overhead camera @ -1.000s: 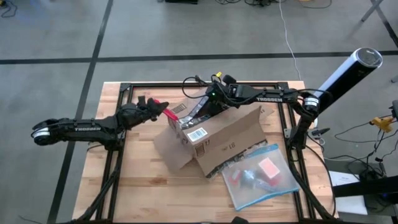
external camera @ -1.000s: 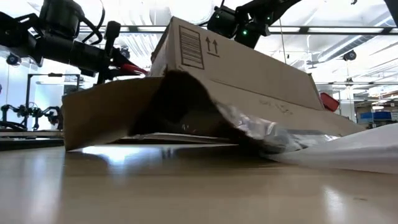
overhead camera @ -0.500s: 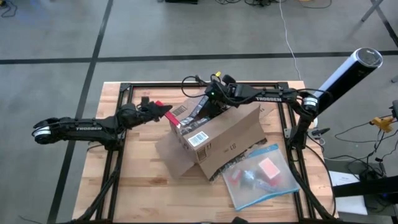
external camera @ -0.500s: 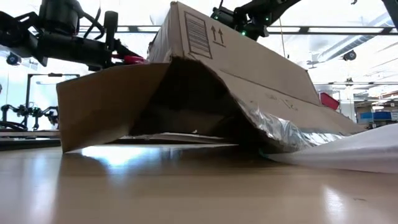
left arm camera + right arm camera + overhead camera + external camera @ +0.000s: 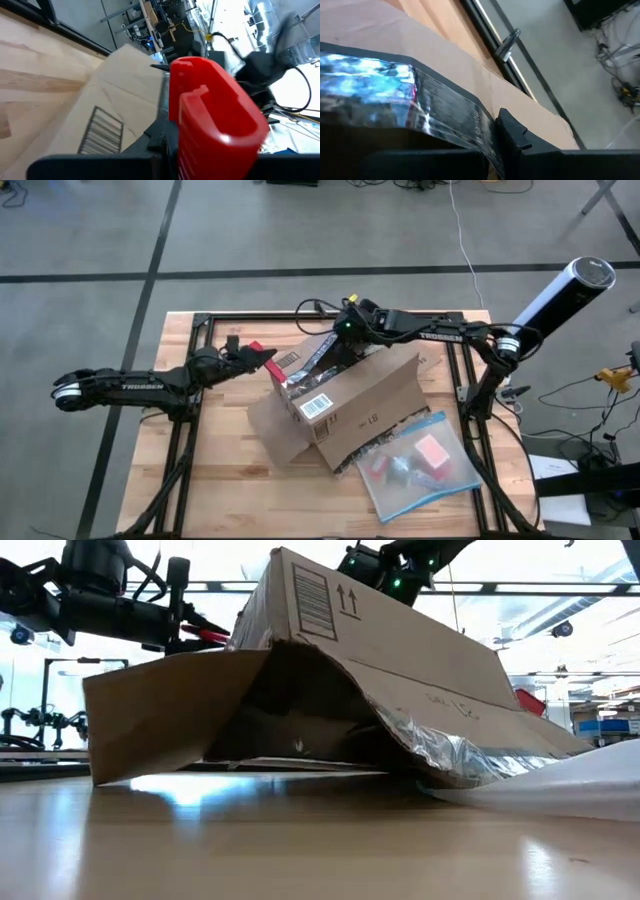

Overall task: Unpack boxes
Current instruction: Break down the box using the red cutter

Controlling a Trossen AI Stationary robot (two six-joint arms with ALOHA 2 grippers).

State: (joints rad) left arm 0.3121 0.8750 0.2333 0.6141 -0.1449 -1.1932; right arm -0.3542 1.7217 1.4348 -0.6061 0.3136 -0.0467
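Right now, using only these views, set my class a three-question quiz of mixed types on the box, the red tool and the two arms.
1. True or false: the cardboard box lies flat on the table with all flaps shut.
2. Multiple choice: the red tool is held by (a) the left end effector, (b) the right end effector, (c) neither.
3. Short answer: what lies beside the box, toward the right arm's side of the table?

Key
1. False: it is tilted up, one flap hanging open.
2. a
3. A clear plastic pouch with a blue edge.
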